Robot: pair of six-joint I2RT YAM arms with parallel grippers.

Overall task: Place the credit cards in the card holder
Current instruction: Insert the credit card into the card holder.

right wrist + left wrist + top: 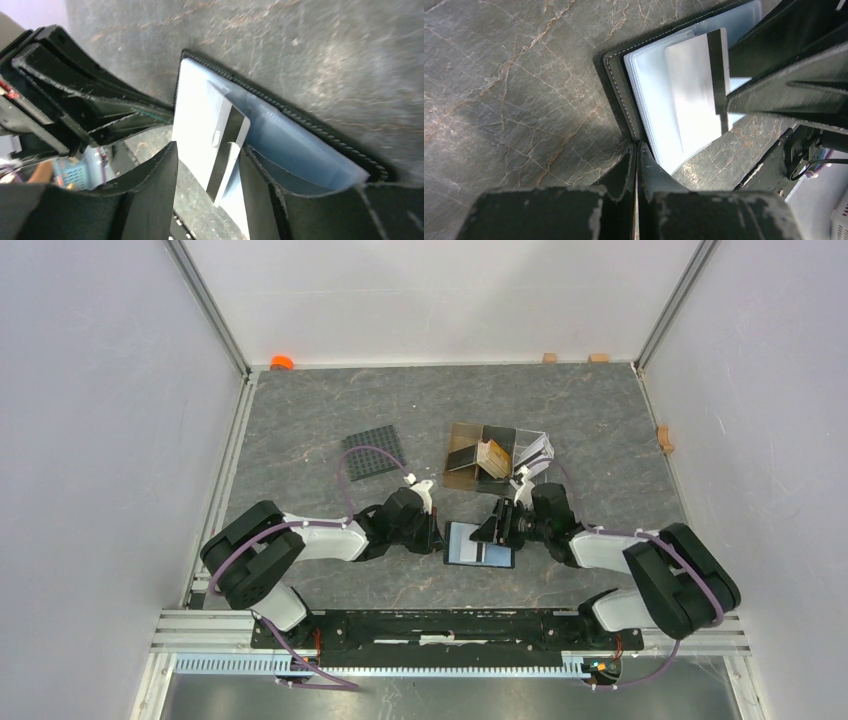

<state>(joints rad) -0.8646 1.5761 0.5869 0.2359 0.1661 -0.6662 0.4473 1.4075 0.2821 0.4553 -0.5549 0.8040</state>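
The card holder (460, 543) lies open on the table between the arms, black outside and pale blue-grey inside (295, 145). A whitish credit card with a dark stripe (227, 142) sits partly inside one of its pockets, and it shows in the left wrist view too (694, 85). My right gripper (209, 150) is open, its fingers standing either side of that card without pinching it. My left gripper (638, 147) is shut, tips pressed against the holder's stitched left edge (621, 100). More credit cards (492, 456) lie in the clear plastic tray at the brown box's right.
A brown translucent compartment box (466, 452) sits just behind the holder, with a clear plastic tray (536, 448) at its right. A black gridded mat (374, 452) lies at the back left. The two grippers almost meet over the holder.
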